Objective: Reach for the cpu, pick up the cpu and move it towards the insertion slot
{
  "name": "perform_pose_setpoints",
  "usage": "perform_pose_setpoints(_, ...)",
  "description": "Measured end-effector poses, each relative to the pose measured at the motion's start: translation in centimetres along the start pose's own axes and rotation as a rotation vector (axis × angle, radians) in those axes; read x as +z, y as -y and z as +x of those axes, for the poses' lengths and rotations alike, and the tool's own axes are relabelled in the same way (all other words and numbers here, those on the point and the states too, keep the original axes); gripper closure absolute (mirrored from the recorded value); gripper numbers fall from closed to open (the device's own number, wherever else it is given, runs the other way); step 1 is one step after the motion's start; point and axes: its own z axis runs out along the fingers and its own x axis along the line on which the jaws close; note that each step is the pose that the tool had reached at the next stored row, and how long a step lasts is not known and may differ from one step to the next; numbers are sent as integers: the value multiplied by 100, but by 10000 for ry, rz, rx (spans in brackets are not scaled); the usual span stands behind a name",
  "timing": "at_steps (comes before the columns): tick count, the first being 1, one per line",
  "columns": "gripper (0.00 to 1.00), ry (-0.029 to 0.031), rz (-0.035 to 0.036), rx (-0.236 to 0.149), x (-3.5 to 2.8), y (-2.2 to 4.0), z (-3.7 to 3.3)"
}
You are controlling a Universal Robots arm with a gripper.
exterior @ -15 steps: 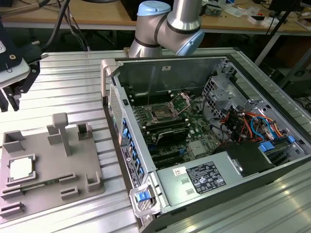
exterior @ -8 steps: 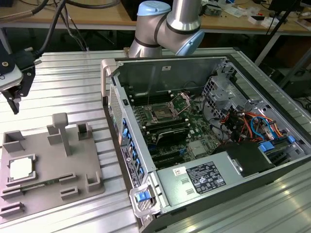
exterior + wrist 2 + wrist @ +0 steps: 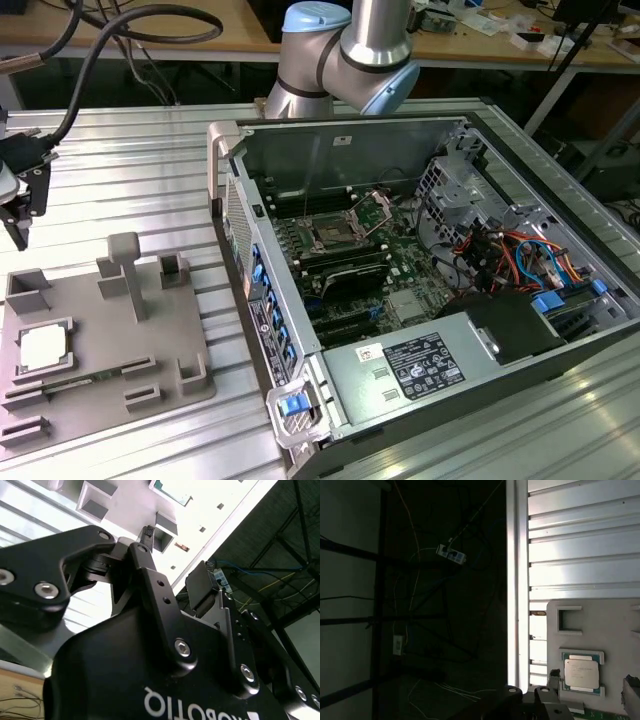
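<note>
The black gripper [image 3: 27, 212], half open and empty, is hovering over the grey plastic tray [image 3: 170, 330], where a crooked drop could be knocking the small silvery square cpu [image 3: 45, 347] out of place.

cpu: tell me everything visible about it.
The cpu is a small flat square chip, silvery-white metal top with a thin green rim. It lies flat, face up, in a pocket of the grey fixture tray, at the exterior view's left. Only the tray touches it; the open gripper hangs apart from it.
</note>
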Motion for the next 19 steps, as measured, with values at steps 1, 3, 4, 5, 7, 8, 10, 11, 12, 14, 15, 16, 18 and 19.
perform_pose_setpoints(1,46,0,0,0,0,0,0)
perform_pose_setpoints(3,46,4,-1,1,6,3,2)
perform_pose_setpoints(4,46,10,-1,1,16,6,7)
perform_pose_setpoints(5,46,6,1,0,37,12,13)
perform_pose_setpoints(7,46,7,0,0,77,16,12)
perform_pose_setpoints(8,46,6,1,0,94,17,12)
perform_pose_setpoints(10,45,-12,1,1,145,20,11)
perform_pose_setpoints(11,38,-21,1,1,165,21,11)
perform_pose_setpoints(12,38,-29,1,1,186,23,10)
perform_pose_setpoints(14,38,-39,0,2,232,26,10)
perform_pose_setpoints(15,38,-43,0,2,280,29,11)
perform_pose_setpoints(16,38,-42,0,1,310,31,12)
perform_pose_setpoints(18,38,-43,0,2,360,36,12)
perform_pose_setpoints(19,38,-45,1,1,377,40,11)
